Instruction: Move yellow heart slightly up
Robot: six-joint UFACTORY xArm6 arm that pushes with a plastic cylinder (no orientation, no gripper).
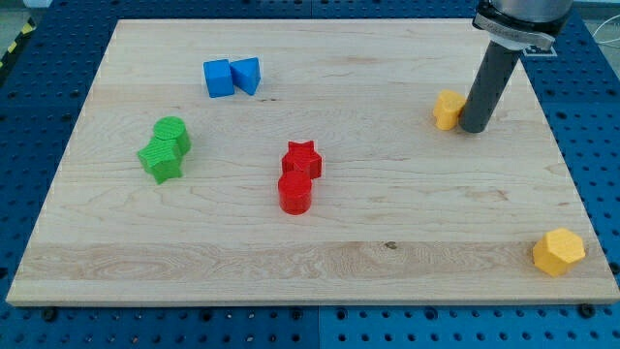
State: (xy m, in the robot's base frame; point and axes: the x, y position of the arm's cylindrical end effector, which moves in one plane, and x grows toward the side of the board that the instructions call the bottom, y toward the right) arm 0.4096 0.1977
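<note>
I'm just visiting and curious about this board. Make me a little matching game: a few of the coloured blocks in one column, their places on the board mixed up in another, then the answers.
Things:
1. blue pair
2. green pair
3. yellow hexagon
4. yellow heart

Places:
A. view's bottom right corner
B. right beside my tip, on its left
C. view's left side
D. view's top, left of centre

Pairs: 1-D, 2-C, 3-A, 4-B
</note>
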